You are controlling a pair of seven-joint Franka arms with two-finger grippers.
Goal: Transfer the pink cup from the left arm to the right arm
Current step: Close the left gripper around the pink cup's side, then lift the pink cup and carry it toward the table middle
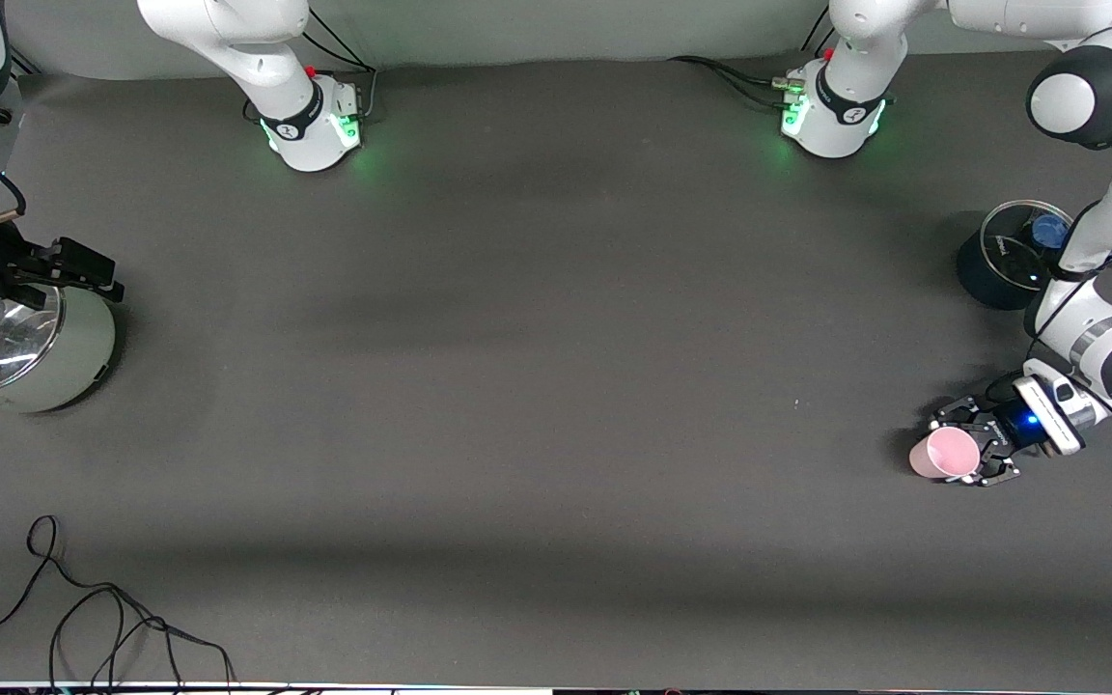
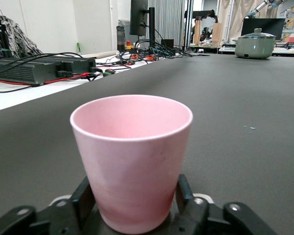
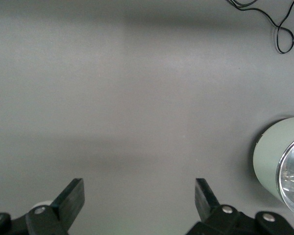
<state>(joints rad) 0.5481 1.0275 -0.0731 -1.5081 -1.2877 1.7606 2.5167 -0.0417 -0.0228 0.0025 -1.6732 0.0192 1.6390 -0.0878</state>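
the left end effector is closing low on the pink cup, upright on the counter at the left arm's end, so it may tip when lifted, while only the right wrist view shows the right end effector released, seemingly beside the pale green pot.

the cup is plain pale pink, faintly mottled, against a dark grey, unpatterned bench. the left gripper is black with a blue light, on a white arm with black joint covers; the arm bases glow green. the pot is pale sage green with a clear lid, the cable black.
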